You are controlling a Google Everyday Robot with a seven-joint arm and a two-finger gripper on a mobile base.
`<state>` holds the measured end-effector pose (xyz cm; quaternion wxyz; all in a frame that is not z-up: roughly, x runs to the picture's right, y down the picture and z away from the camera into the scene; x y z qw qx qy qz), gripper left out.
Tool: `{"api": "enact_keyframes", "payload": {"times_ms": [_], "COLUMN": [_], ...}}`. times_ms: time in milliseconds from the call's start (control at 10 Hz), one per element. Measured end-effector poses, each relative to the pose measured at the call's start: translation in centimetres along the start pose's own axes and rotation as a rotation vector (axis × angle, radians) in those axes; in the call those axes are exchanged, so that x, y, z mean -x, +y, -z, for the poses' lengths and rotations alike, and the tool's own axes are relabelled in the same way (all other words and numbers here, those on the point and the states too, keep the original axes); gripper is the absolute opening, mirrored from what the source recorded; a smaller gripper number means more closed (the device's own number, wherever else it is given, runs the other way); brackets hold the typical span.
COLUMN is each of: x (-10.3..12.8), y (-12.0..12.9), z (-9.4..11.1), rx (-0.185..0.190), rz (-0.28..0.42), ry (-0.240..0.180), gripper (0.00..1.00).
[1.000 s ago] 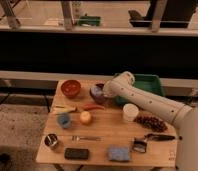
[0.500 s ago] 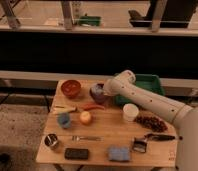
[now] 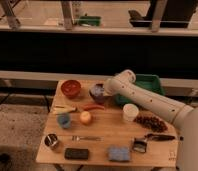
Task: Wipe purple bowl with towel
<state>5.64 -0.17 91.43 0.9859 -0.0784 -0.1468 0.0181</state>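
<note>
One bent arm holds its hand over the purple bowl

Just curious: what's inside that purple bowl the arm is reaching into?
The gripper sits over the purple bowl. The arm covers the bowl's inside, so any contents are hidden.

2 bowls, 1 towel, 1 end effector over the purple bowl

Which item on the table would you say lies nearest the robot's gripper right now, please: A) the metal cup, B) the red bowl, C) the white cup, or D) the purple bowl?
D: the arm reaches to the table's far side, where the gripper is at the purple bowl; the red bowl, white cup and metal cup lie farther off.
</note>
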Motion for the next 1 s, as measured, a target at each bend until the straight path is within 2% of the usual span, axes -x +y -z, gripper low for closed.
{"api": "enact_keyframes", "payload": {"times_ms": [300, 700, 1000], "x": [0.4, 1.7, 2.3], "y": [-0.4, -3.7, -4.9], "z": [0.7, 4.8, 6.6], "rx": [-0.018, -0.111, -0.159], "rz": [-0.012, -0.002, -0.005], "ry": [-0.015, -0.029, -0.039], "gripper": [0.8, 0.8, 0.8]}}
